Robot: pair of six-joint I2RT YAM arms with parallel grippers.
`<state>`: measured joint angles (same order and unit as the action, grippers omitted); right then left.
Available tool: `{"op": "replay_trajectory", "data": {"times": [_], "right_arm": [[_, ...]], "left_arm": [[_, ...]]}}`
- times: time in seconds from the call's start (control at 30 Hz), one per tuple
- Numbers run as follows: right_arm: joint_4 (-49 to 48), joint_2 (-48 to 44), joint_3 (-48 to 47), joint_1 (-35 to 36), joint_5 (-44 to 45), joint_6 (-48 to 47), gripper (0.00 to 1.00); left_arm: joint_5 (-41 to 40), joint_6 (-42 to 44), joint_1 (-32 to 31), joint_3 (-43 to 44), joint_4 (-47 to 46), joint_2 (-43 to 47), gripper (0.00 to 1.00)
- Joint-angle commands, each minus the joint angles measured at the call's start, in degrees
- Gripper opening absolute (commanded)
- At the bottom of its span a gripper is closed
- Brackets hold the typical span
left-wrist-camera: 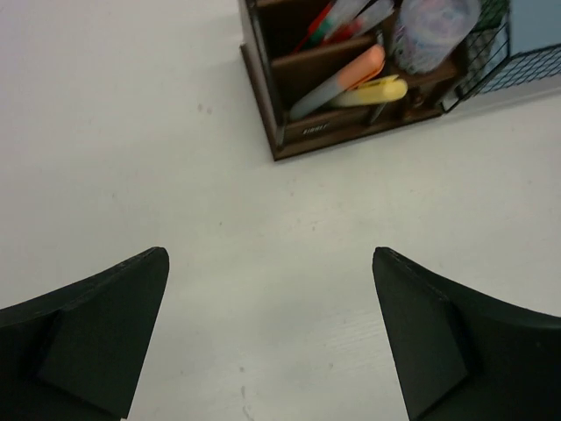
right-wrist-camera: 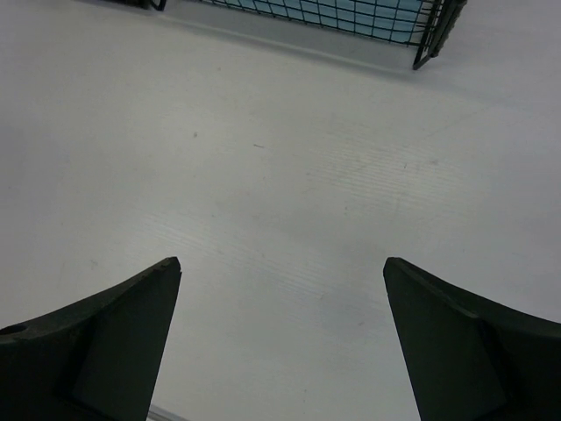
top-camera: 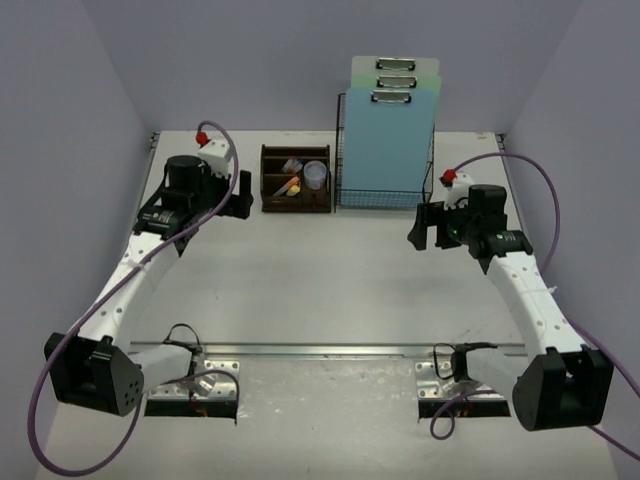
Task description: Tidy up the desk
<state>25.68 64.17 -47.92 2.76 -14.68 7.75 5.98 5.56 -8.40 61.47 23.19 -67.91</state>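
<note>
The white desk (top-camera: 300, 290) lies bare between the two arms. My left gripper (top-camera: 243, 195) hovers just left of the dark wooden organizer (top-camera: 296, 180), open, with only tabletop between its fingers (left-wrist-camera: 270, 254). In the left wrist view the organizer (left-wrist-camera: 307, 132) holds an orange highlighter (left-wrist-camera: 351, 74), a yellow highlighter (left-wrist-camera: 372, 92) and a clear cup (left-wrist-camera: 434, 31). My right gripper (top-camera: 425, 228) is open over the desk in front of the black wire-mesh rack (top-camera: 385, 190), nothing between its fingers (right-wrist-camera: 281, 263).
The mesh rack holds upright light-blue and green clipboards (top-camera: 395, 110) at the back centre; its lower edge shows in the right wrist view (right-wrist-camera: 351, 13). A metal rail (top-camera: 330, 350) with mounting plates runs along the near edge. Purple walls enclose the sides.
</note>
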Motion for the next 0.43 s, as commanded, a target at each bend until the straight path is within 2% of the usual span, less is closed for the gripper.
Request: {"op": "replay_trajectory", "data": {"times": [0.0,0.23,0.4], "right_arm": [[-4.76,-5.37,5.12,-0.19,4.13,-1.0,0.99],[-5.87,-13.1,14.4,-0.13,5.32,-3.09,0.99],[-6.87,-18.12,17.6,-0.13,5.45,-3.71,0.99]], "left_arm": [[-7.81,-0.58,0.58,-6.87,2.2,8.4,1.0],[-10.22,-2.32,0.58,-15.38,1.01,20.0,1.0],[-10.64,-2.65,0.58,-15.95,0.72,21.86,1.0]]}}
